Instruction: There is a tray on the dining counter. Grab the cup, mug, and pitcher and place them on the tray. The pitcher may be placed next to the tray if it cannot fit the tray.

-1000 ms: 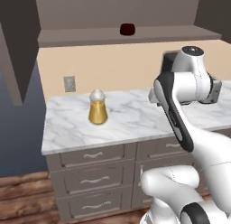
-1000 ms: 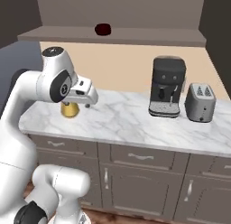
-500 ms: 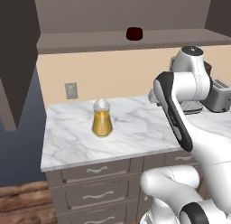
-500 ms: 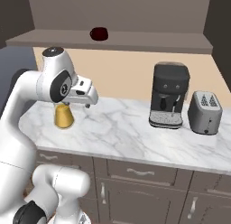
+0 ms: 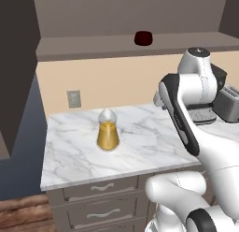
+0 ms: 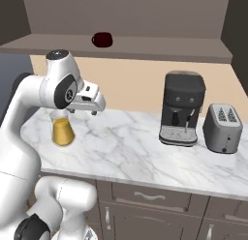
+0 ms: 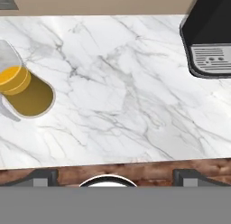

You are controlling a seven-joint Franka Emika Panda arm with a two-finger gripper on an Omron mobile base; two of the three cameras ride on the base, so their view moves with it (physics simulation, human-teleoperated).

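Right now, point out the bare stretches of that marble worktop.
The widest bare patch of the white-grey marble worktop lies between the amber conical pitcher and the black coffee machine. It is crowded at the right end, where the silver toaster stands beside the machine.

The white arm rose from its rounded base segments, climbed through a long upper link with a dark stripe along its side, and bent sharply at a high elbow capped by a dark ring. From there the forearm folded back down and forward, ending in a wrist that carried the hand level above the marble surface. The pincer pointed down at that surface, well clear of it. Its two dark fingertips stood at their widest spread, with nothing between them and nothing touched.
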